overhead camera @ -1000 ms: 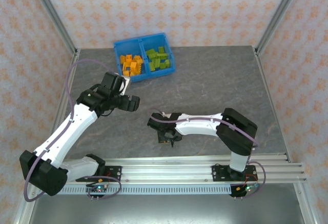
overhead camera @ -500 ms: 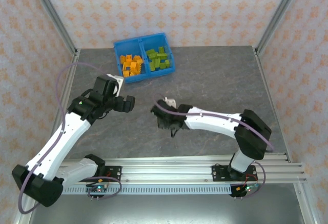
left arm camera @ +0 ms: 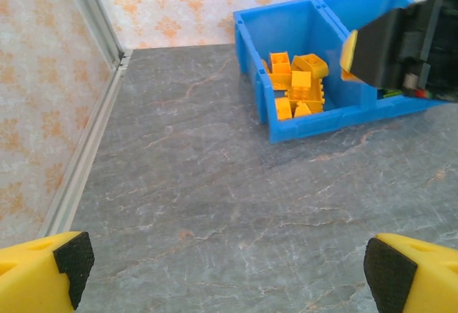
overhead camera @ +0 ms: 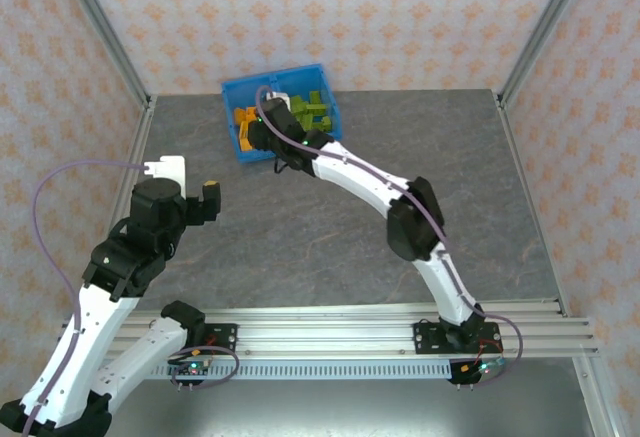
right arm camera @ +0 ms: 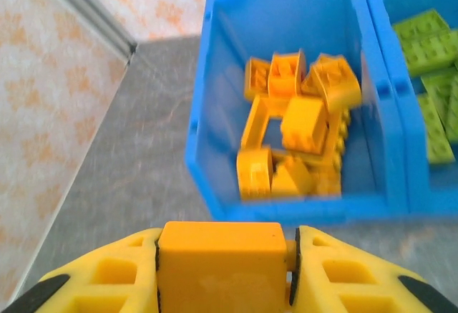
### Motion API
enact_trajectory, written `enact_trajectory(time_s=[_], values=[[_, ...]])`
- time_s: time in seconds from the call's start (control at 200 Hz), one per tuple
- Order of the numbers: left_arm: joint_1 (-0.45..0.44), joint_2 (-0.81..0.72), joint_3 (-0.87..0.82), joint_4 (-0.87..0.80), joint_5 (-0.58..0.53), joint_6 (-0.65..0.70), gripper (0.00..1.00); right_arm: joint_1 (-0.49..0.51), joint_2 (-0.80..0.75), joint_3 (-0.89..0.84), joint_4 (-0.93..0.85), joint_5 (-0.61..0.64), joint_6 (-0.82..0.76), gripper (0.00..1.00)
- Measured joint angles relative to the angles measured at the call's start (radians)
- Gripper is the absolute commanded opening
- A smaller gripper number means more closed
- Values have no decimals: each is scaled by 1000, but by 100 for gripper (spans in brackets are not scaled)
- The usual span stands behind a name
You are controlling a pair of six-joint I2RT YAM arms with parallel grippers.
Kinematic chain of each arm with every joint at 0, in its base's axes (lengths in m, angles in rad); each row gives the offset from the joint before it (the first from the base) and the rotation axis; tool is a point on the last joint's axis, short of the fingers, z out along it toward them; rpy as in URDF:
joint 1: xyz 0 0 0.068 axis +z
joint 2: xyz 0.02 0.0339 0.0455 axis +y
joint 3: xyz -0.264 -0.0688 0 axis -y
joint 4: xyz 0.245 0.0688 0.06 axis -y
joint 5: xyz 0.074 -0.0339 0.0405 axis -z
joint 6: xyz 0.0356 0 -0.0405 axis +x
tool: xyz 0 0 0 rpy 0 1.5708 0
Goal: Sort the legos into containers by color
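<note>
**Orange brick clamped at the bin's near edge**

The right arm (overhead camera: 360, 182) stretches far across the grey worktop (overhead camera: 350, 247) to the blue bin (overhead camera: 238, 90), which stands at the far side near the back wall. The right jaws are clamped on one orange brick (right arm camera: 220, 259). In the right wrist view the brick sits squeezed between the two yellow fingers (right arm camera: 343, 270), lifted clear of the worktop. From above, the right jaws hang at the bin's near left corner, by the front wall of the left compartment (right arm camera: 286, 209). Whether the brick is already over that compartment or just short of its wall, I cannot tell.

The left compartment holds a loose pile of orange bricks (right arm camera: 297, 137), some flat and some tipped on edge. Across the central divider (right arm camera: 377, 76), the right compartment holds the green bricks (right arm camera: 429, 48) — so each colour lies on its own side.

The left arm (overhead camera: 120, 267) sits near the left side of the worktop, well apart from the bin. The left jaws stand wide apart: its fingertips (left arm camera: 50, 270) show at the two bottom corners of the left wrist view, with bare worktop between them. That view looks toward the bin and the orange pile, and the black body of the right arm's wrist hangs above the front wall near the divider.
</note>
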Motion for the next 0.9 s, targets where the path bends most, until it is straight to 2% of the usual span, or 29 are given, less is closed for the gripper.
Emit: enact_trajectory(time_s=[0.13,0.22,0.345,0.5,0.606,0.711,0.816,0.901], values=[[0,16,0,0,-12,0,100,-45,273,362,-44,-12,-32,39],[4,32,0,0,-12,1,100,-66,439,579,-71,-15,-62,47],[12,50,0,0,-12,0,100,-74,490,597,-73,-33,-74,64],[13,72,1,0,-11,-36,100,-68,472,594,-74,-53,-90,66],[13,84,-2,19,-12,-107,100,-68,405,564,-83,-66,-100,67],[13,90,-50,113,-31,-169,100,-68,244,437,-101,-69,-121,72],[13,91,-164,242,-89,-171,100,-68,-25,157,-67,-45,-163,80],[13,111,-282,381,-148,-106,100,-69,-321,-182,36,-3,-219,88]])
